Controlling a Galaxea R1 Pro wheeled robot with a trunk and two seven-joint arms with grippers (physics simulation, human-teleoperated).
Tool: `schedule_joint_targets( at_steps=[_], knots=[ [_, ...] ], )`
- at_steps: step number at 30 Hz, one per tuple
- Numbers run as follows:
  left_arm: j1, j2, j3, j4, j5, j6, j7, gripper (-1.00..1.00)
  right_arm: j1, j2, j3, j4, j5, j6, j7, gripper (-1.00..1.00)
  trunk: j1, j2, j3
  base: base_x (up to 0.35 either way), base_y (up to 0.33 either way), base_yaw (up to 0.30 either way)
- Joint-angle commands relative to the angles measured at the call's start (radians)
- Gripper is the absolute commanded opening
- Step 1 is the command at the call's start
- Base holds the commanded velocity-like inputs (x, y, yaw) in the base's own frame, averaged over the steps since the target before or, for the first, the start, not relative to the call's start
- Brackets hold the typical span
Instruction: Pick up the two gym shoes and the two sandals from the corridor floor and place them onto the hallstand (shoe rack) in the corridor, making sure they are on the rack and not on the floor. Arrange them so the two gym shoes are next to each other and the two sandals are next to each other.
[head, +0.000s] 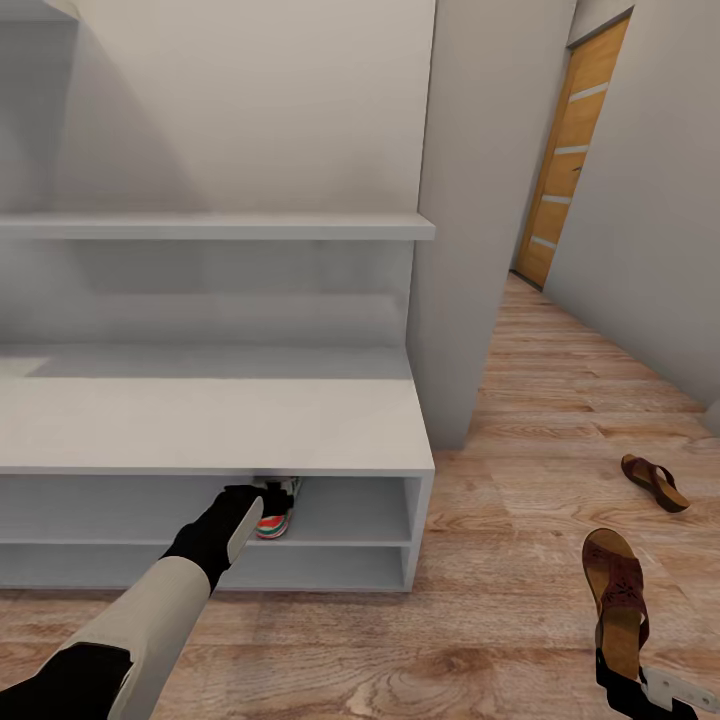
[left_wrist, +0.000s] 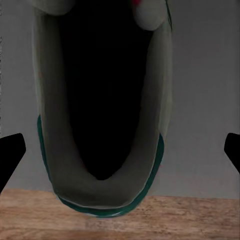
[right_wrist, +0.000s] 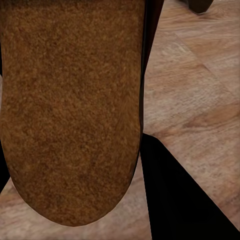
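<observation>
We're looking down a narrow passage, and at its far end stands an orange-brown wooden door (head: 573, 150) with pale horizontal panels, shut in its frame. A plain grey wall (head: 655, 210) runs along the right side toward it. A square grey pillar (head: 478, 210) rises on the left side of that passage.

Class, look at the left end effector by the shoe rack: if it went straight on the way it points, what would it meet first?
Most likely the gym shoe on the hallstand, directly ahead of the left end effector; its open fingertips flank the heel, though the depth is unclear.
</observation>
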Motion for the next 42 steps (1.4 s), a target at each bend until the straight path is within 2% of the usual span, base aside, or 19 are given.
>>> schedule_joint_targets(
  at_steps=[1, 7, 24, 27, 28, 32, 34, 35, 36, 38, 39, 42],
  knots=[
    [0.000, 0.001, -0.005, -0.002, 0.010, 0.003, 0.010, 1.00, 0.000, 0.000, 0.002, 0.000, -0.003, -0.002, -0.002, -1.00, 0.000, 0.000, -0.001, 0.000, 0.000, 0.000],
    [0.000, 0.001, -0.005, -0.002, 0.011, 0.001, 0.010, 1.00, 0.000, 0.000, 0.002, 0.000, -0.003, -0.002, -0.002, -1.00, 0.000, 0.000, -0.001, -0.148, 0.000, 0.000],
    [0.003, 0.005, -0.004, -0.002, 0.012, -0.004, 0.002, 1.00, -0.001, 0.000, 0.002, 0.000, -0.002, -0.002, -0.002, -1.00, 0.000, 0.000, -0.001, -0.328, 0.000, 0.000],
    [0.023, 0.013, -0.003, 0.004, 0.013, -0.041, -0.003, 1.00, 0.000, 0.000, 0.002, 0.000, -0.002, -0.002, -0.002, -1.00, 0.000, 0.000, -0.001, -0.337, 0.000, 0.000],
    [0.059, 0.017, -0.003, 0.002, 0.014, -0.089, -0.005, 1.00, 0.000, 0.000, 0.002, 0.000, -0.002, -0.002, -0.002, -1.00, 0.000, 0.000, -0.001, -0.337, 0.000, 0.000],
    [0.131, 0.030, -0.002, 0.002, 0.014, -0.183, -0.010, 1.00, -0.001, 0.000, 0.002, 0.000, -0.002, -0.002, -0.002, -1.00, 0.000, 0.000, -0.001, -0.337, 0.000, 0.000],
    [0.179, 0.046, -0.003, 0.002, 0.014, -0.241, -0.022, 1.00, 0.000, 0.000, 0.002, 0.000, -0.002, -0.002, -0.002, -1.00, 0.000, 0.000, -0.001, -0.335, 0.000, 0.000],
    [0.213, 0.061, -0.003, 0.001, 0.015, -0.284, -0.035, 1.00, 0.000, 0.000, 0.002, 0.001, -0.002, -0.002, -0.002, -1.00, 0.000, 0.000, -0.001, -0.278, 0.000, 0.000],
    [0.308, 0.106, -0.002, 0.002, 0.017, -0.429, -0.100, 1.00, 0.000, 0.001, 0.003, 0.002, -0.001, -0.002, -0.001, -1.00, 0.000, 0.000, -0.001, -0.094, 0.000, 0.000],
    [0.348, 0.128, -0.001, 0.005, 0.018, -0.499, -0.139, 1.00, 0.000, 0.001, 0.003, 0.003, -0.001, -0.002, 0.000, -1.00, 0.000, 0.000, -0.001, -0.068, 0.000, 0.000],
    [0.384, 0.150, 0.000, 0.009, 0.020, -0.568, -0.179, 1.00, 0.000, 0.001, 0.003, 0.004, -0.001, -0.002, 0.000, -1.00, 0.000, 0.000, -0.001, -0.039, 0.000, 0.000],
    [0.444, 0.192, 0.002, 0.017, 0.034, -0.693, -0.260, 1.00, 0.000, 0.001, 0.003, 0.004, 0.000, -0.002, 0.001, -1.00, 0.000, 0.000, -0.001, -0.022, 0.000, 0.000]
  ],
)
